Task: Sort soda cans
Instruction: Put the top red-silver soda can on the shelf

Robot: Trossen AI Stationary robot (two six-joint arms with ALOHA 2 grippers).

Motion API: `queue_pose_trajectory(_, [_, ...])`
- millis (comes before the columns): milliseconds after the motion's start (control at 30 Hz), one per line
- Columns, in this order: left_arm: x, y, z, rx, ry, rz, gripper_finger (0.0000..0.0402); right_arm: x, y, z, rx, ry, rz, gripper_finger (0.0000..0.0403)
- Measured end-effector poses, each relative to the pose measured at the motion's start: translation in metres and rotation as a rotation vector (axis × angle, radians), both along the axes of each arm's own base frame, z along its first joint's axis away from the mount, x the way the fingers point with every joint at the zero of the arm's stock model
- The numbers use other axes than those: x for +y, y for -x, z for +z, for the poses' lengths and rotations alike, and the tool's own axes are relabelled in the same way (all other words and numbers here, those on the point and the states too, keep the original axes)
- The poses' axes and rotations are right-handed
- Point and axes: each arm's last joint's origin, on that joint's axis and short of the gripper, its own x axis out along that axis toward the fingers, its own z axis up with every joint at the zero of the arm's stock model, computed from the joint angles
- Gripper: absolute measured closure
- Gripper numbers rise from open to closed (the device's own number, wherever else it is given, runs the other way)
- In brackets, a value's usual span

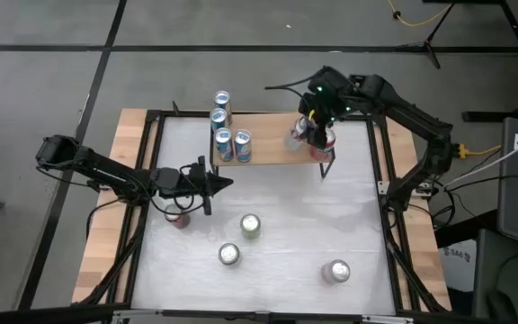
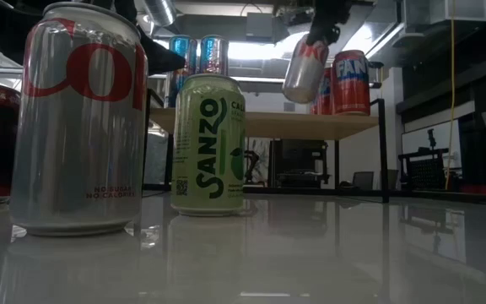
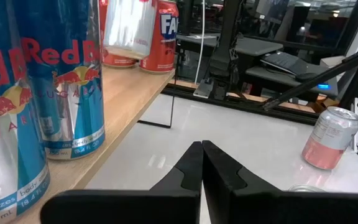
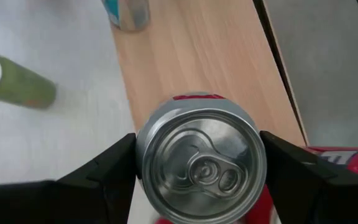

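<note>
My right gripper (image 4: 201, 180) is shut on a silver soda can with red lettering (image 2: 304, 69), held over the right end of the wooden shelf (image 1: 277, 148). Red cans (image 2: 350, 82) stand on the shelf right beside it. Several blue cans (image 1: 223, 126) stand at the shelf's left end. On the white table stand a green can (image 1: 250, 225), two silver cans (image 1: 229, 256) (image 1: 337, 271) and a red one (image 1: 180, 216). My left gripper (image 3: 202, 165) waits shut over the table's left part, holding nothing. My right gripper pinches the silver can by its side wall just under the top rim (image 4: 143, 163), one finger (image 4: 107, 168) on each side. The fingers come from above, slanting down. The can hangs tilted (image 2: 300, 80), lifted clear of the shelf.
The shelf stands on thin black legs (image 2: 384, 148) along the table's far side, with bare wood (image 4: 197, 56) between the blue and red cans. A black frame (image 1: 385, 193) borders the table. A large silver can (image 2: 78, 118) and the green can (image 2: 209, 145) stand near the front.
</note>
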Motion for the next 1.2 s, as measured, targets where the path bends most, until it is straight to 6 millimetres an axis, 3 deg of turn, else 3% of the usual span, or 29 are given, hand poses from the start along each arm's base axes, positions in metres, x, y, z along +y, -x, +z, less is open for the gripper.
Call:
queue_pose_trajectory(433, [0.000, 0.000, 0.000, 0.000, -0.001, 0.003, 0.0401, -0.013, -0.022, -0.027, 0.095, -0.009, 0.060, 0.0130])
queue_pose_trajectory(700, [0.000, 0.000, 0.000, 0.000, -0.001, 0.004, 0.0401, -0.014, -0.024, -0.029, 0.111, 0.009, 0.047, 0.0127])
queue_pose_trajectory(1200, [0.000, 0.000, 0.000, 0.000, -0.001, 0.004, 0.0401, -0.015, -0.025, -0.029, 0.108, 0.012, 0.046, 0.0048])
